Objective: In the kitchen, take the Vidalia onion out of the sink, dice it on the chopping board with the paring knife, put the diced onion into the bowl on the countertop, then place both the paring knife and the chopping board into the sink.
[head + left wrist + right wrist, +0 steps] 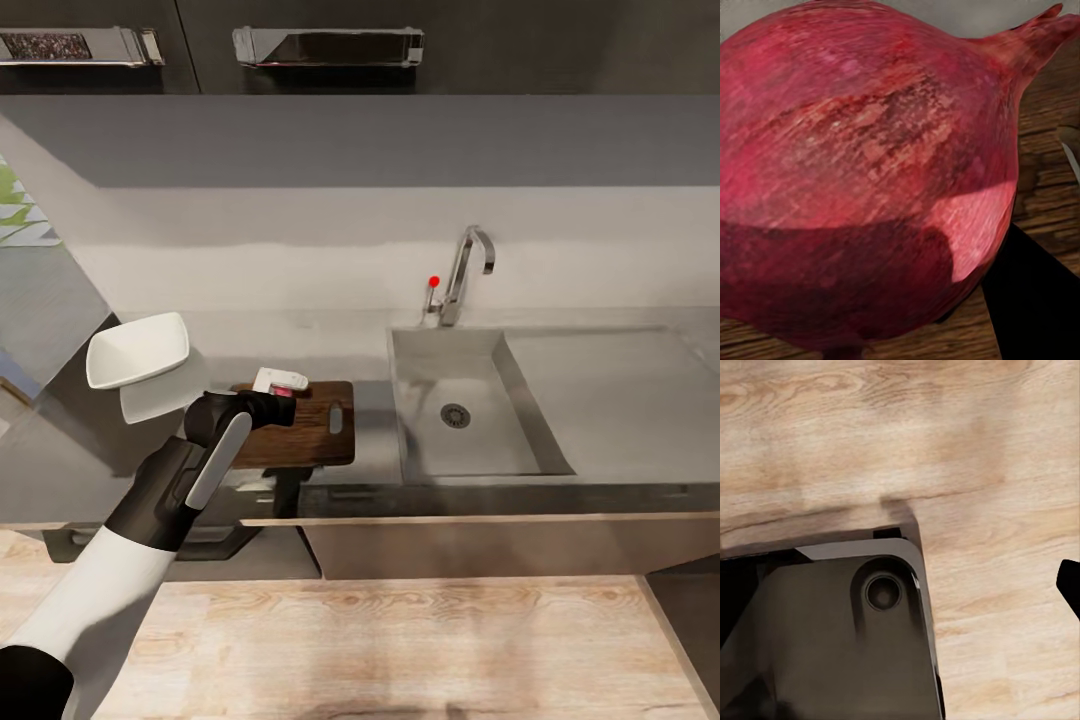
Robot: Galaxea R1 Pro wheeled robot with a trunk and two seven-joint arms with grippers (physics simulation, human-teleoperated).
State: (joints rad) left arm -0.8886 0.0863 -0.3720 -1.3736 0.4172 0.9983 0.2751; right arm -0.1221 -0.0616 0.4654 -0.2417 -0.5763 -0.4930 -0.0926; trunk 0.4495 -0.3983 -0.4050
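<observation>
The Vidalia onion is red-skinned and looms very close in the left wrist view, low over the wood of the chopping board. In the head view my left gripper is over the left part of the brown chopping board, shut on the onion. The white bowl stands on the countertop to the board's left. The sink lies right of the board with its basin bare. A pale sliver on the board may be the paring knife; I cannot tell. One dark fingertip of my right gripper hangs over the floor.
The chrome tap with its red knob stands behind the basin, and the draining panel stretches to its right. Dark wall cabinets hang above. The right wrist view looks down on the wooden floor and the robot's dark base.
</observation>
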